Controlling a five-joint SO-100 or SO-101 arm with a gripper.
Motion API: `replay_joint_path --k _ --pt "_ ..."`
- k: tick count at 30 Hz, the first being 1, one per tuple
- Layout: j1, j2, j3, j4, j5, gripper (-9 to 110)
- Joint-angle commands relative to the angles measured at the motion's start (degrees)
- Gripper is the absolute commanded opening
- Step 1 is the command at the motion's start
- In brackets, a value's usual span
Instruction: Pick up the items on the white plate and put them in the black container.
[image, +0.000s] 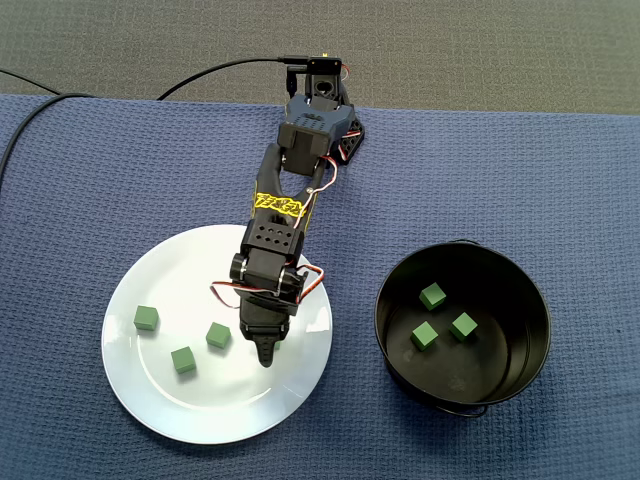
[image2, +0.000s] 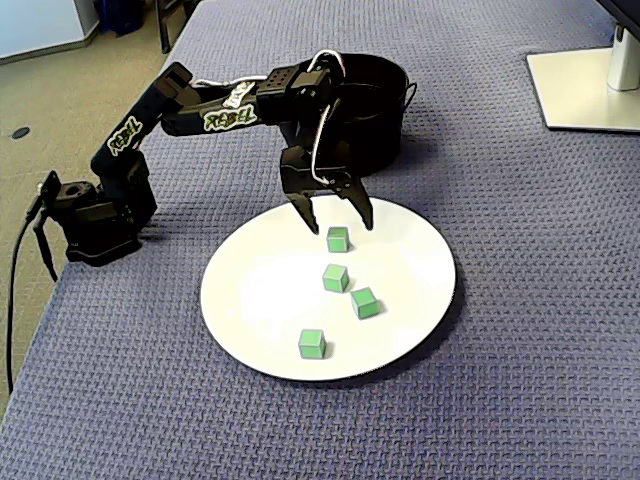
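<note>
Currently, in a fixed view from above, your gripper (image: 266, 352) hangs over the right side of the white plate (image: 160, 400). Three green cubes (image: 218, 335) lie on the plate to its left, and three more sit inside the black container (image: 500, 372), which is to the right on the blue surface (image: 560, 180).

In a fixed view from the side, your gripper (image2: 338, 222) has its jaws apart, straddling one cube (image2: 338, 239) of four on the white plate (image2: 260, 300). The black container (image2: 385, 110) stands behind the arm.
</note>
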Motion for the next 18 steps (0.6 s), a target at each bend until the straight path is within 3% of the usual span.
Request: replay_joint_path --k 1,9,18 --pt "0.4 -0.1 -0.3 -1.1 -0.4 22" --pt "0.1 -2.6 -1.1 -1.6 -0.1 21" --pt "-0.3 -4.3 -2.2 -1.8 0.3 0"
